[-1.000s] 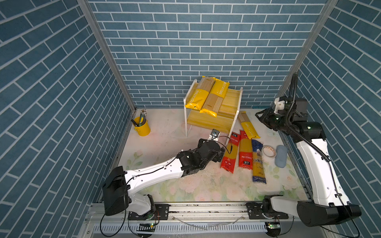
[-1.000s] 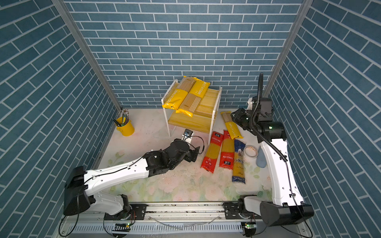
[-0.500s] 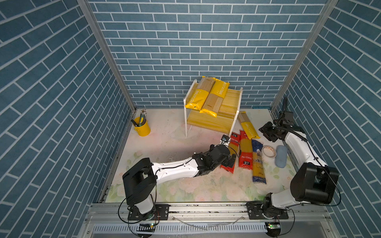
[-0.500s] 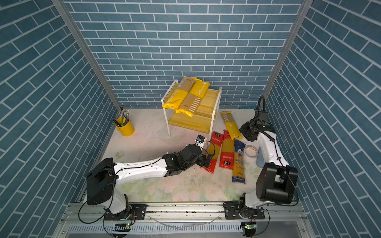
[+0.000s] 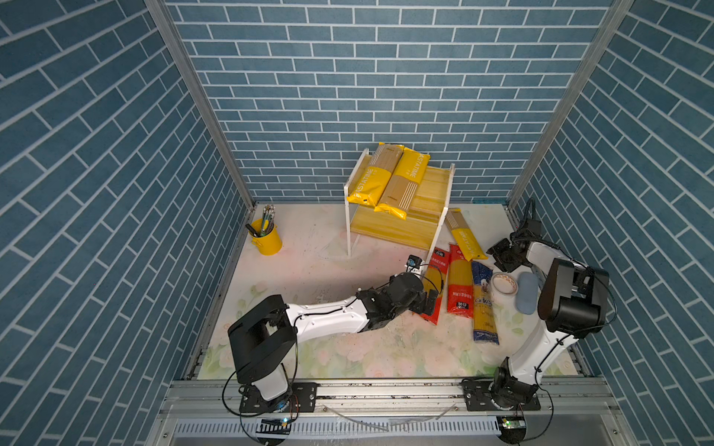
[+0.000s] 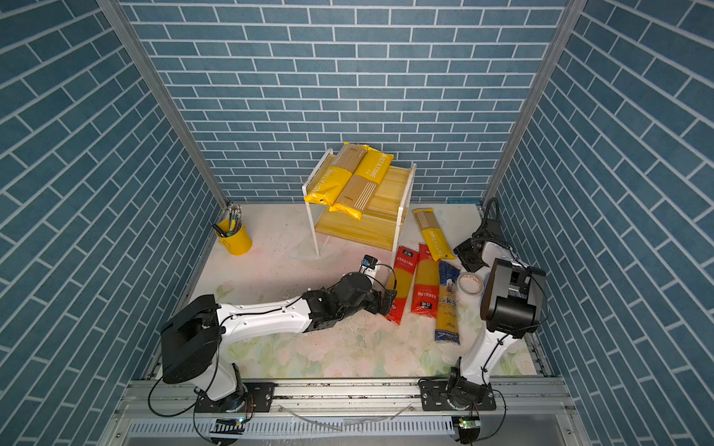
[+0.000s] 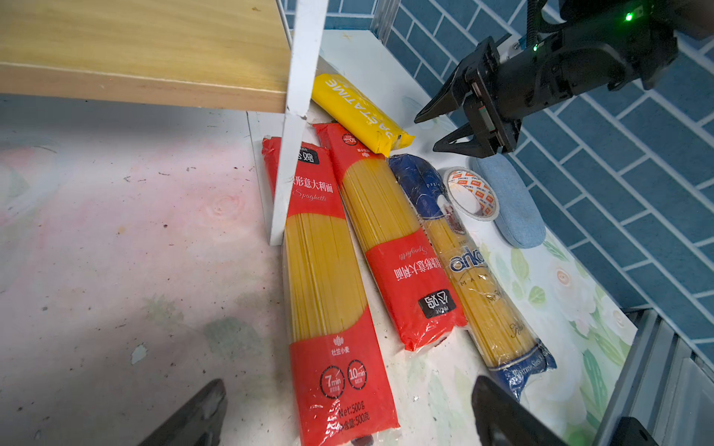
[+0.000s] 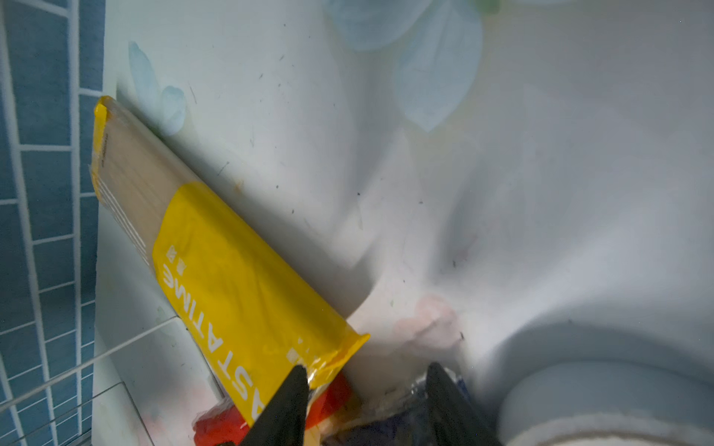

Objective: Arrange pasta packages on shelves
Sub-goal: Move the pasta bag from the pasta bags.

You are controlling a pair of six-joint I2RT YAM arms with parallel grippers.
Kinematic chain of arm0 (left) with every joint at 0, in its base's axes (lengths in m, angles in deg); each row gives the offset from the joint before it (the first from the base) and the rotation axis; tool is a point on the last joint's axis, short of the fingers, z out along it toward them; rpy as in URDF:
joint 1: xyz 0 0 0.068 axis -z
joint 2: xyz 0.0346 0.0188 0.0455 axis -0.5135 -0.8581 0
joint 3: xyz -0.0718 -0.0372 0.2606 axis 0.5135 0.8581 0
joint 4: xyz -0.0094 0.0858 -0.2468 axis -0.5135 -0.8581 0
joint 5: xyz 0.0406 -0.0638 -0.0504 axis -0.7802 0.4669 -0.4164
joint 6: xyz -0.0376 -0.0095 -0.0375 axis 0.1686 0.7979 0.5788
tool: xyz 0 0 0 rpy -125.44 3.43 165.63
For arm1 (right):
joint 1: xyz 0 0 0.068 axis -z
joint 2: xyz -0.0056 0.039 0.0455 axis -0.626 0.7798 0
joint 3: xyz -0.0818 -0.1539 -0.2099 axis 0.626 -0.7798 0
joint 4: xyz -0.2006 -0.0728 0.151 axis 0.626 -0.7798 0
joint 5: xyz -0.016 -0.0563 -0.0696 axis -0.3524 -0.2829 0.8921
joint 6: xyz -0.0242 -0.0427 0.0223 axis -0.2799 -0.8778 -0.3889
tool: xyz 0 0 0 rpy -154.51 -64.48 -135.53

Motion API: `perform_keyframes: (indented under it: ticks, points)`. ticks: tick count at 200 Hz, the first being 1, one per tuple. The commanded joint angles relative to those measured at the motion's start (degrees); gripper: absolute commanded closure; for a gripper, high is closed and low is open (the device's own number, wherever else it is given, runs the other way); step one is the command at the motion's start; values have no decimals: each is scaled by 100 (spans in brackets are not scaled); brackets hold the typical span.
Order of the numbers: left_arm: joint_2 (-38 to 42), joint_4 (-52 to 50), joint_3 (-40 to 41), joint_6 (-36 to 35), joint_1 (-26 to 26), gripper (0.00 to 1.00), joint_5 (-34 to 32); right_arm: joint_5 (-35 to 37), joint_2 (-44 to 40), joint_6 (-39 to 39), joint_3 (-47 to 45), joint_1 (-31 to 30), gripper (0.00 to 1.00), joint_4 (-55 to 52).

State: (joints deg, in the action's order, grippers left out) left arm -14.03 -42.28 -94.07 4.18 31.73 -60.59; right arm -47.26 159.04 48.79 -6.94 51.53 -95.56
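Observation:
The shelves stand at the back, with two yellow-and-tan pasta packages lying on the top board. A third one lies on the table to the right of the rack. In front of it lie two red-ended bags and a blue-ended bag. My left gripper is open and hovers above the near end of the left red bag. My right gripper is low beside the near end of the table's yellow bag, open and empty.
A yellow pencil cup stands at the back left. A tape roll and a blue-grey oval case lie right of the bags, close under my right arm. The rack's white side frame overlaps the left red bag.
My left arm has reached right to the left red bag and its jaws have widened. My right arm has dropped from high up to the table by the yellow bag, jaws opening.

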Motion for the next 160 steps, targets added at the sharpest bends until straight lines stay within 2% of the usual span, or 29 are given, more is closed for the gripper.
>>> perform_keyframes:
  ticks: [1,47,119,145,160]
  points:
    - [150,148,119,89,-43,1,94,-349,139,375,-98,-12,49,669]
    - [124,177,128,112,-43,2,204,-549,506,837,-243,-12,47,1210]
    - [171,227,212,114,-44,2,155,-824,520,1382,-697,-33,47,1745]
    - [117,218,159,114,-49,2,210,-831,732,1512,-769,-99,49,2050]
    - [110,201,163,116,-48,2,223,-980,866,1730,-871,-109,54,2392]
